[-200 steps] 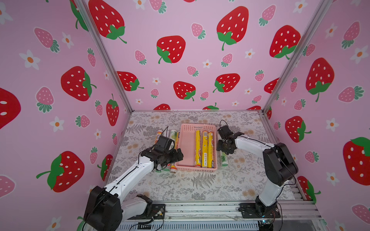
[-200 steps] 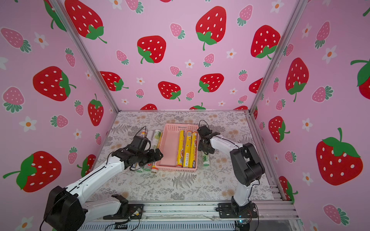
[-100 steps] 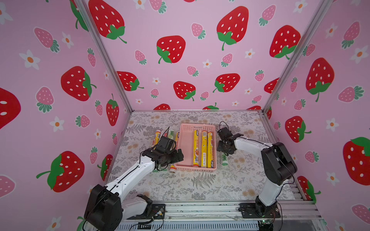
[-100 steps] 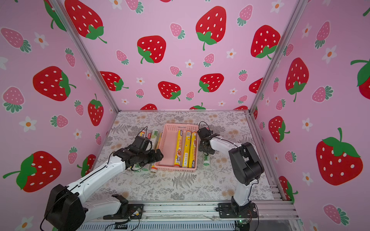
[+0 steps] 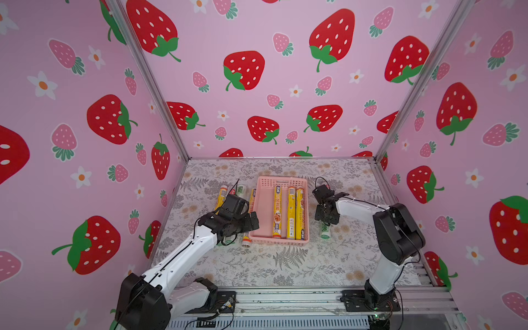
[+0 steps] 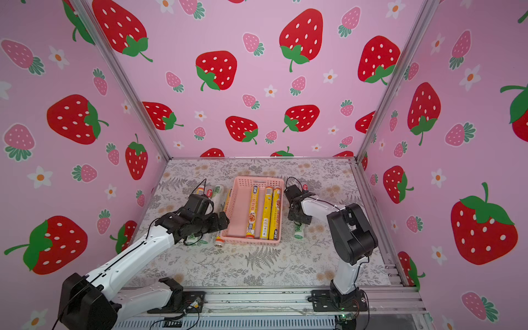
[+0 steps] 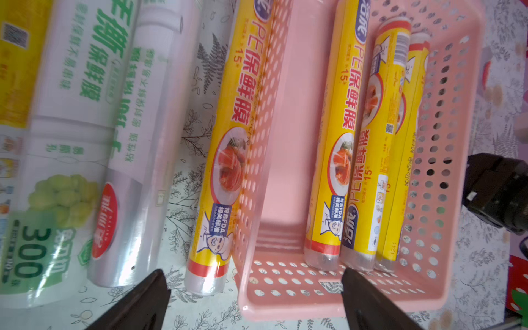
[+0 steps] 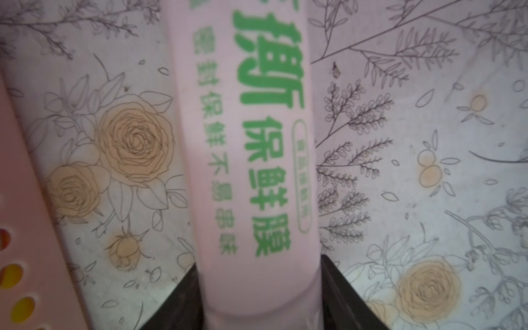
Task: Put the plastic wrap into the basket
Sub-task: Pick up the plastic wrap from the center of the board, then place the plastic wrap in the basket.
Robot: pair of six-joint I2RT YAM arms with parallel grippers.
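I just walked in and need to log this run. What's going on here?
Plastic wrap is being put into the pink basket, which holds three yellow rolls. The right gripper straddles a white roll lying on the table beside it; a firm grip isn't clear. The left gripper hangs open at the basket's near corner, more rolls lying alongside.

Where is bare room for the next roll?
Bare: the basket floor between its left wall and the three yellow rolls; the tablecloth in front of the basket. Crowded: loose rolls packed outside that left wall, and the right gripper on the white roll opposite.
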